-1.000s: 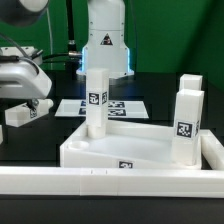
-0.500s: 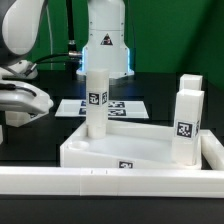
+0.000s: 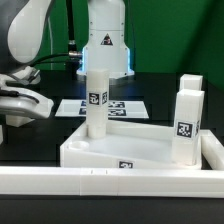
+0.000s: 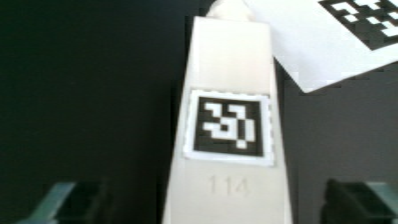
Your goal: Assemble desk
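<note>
Loose leg: one white square leg (image 4: pixel 226 120) lies flat on the black table (image 4: pixel 71 90), its black-and-white tag facing the wrist camera.
Position against jaws: in the wrist view the leg runs through the gap between the two dark fingertips (image 4: pixel 59 197); one tip sits on each side of it, with dark space between tip and leg on both sides.
Jaw state: the gripper (image 4: pixel 210 197) has its jaws spread apart, touching nothing.
Long axis: the leg's length points away from the gripper, its far end near a corner of the marker board (image 4: pixel 338 40).
Exterior check: the gripper and this leg are at the exterior view's left edge; only part of the leg shows.
Tabletop: one white rimmed tabletop (image 3: pixel 140 150) lies flat, near the exterior view's centre.
Standing legs, count three: one (image 3: pixel 96 100) upright at the tabletop's far-left corner; two at the exterior view's right, the nearer (image 3: pixel 186 125) and the farther (image 3: pixel 193 87).
Total legs seen: four.
Marker board: one, flat on the table beyond the tabletop.
Border rail: one long white rail (image 3: pixel 110 184) across the foreground.
</note>
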Available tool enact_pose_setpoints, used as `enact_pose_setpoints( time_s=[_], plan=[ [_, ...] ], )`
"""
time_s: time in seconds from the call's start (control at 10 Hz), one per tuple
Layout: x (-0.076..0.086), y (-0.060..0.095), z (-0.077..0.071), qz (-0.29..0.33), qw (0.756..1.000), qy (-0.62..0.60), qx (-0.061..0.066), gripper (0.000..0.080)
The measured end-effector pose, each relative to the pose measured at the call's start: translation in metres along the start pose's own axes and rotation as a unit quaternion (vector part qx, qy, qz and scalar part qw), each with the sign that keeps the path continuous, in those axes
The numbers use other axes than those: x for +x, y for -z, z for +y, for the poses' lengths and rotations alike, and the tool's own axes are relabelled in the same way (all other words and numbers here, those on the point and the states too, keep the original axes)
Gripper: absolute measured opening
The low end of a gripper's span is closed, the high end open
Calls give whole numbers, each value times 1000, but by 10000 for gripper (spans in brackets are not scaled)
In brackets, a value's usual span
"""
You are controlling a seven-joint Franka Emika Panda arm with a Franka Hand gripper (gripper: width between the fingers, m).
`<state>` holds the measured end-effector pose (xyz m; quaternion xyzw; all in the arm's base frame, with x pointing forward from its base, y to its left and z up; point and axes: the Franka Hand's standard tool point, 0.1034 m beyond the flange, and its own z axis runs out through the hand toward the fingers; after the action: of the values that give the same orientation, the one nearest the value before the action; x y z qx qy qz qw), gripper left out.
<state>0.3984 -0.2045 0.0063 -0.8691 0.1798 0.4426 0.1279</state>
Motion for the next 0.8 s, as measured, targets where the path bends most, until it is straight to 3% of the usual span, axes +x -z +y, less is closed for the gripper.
enact_pose_setpoints(
  time_s=[0.1, 0.2, 0.5, 0.8],
  plan=[
    [0, 0, 0, 0, 1000, 0, 0, 426],
    [0, 0, 0, 0, 1000, 0, 0, 288],
    [-3, 7, -7, 5, 1000, 5, -3, 288],
    [-27, 49, -45, 32, 999, 19, -6, 288]
  ],
)
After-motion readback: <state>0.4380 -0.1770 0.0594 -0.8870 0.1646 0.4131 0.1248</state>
